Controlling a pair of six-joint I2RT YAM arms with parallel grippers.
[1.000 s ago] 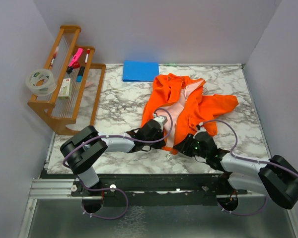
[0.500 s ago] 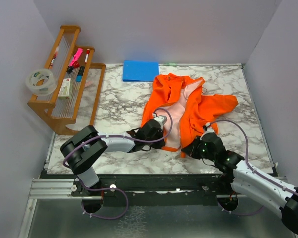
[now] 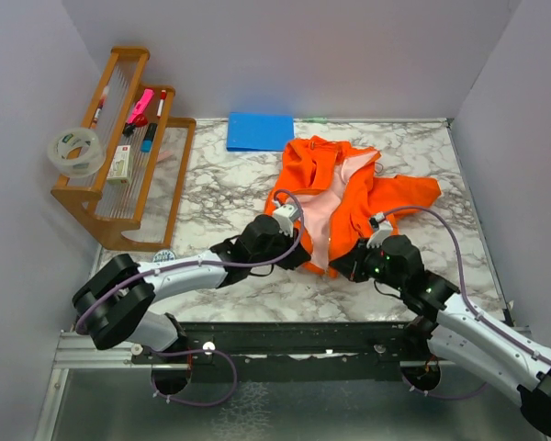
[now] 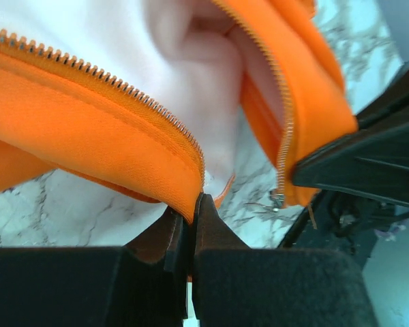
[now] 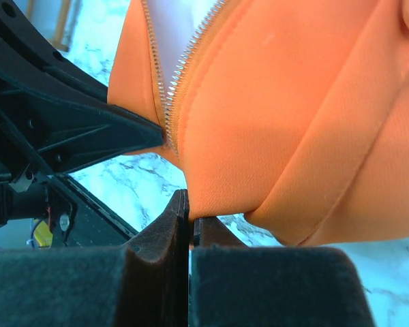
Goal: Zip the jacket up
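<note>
The left gripper [image 4: 191, 216] and right gripper [image 5: 189, 208] each pinch a bottom front corner of the jacket [image 3: 351, 195].

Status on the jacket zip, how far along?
Done: the jacket is gripped at the hem on both front edges, the left pincer shut on one, the right pincer on the other. In hand: the zipper halves, close but not joined. Left: the whole zip; pink lining shows between the teeth.

We see the jacket [image 3: 360, 204]: orange, pink lining showing, lying front-up and unzipped, front edges apart, one sleeve spread right.
</note>
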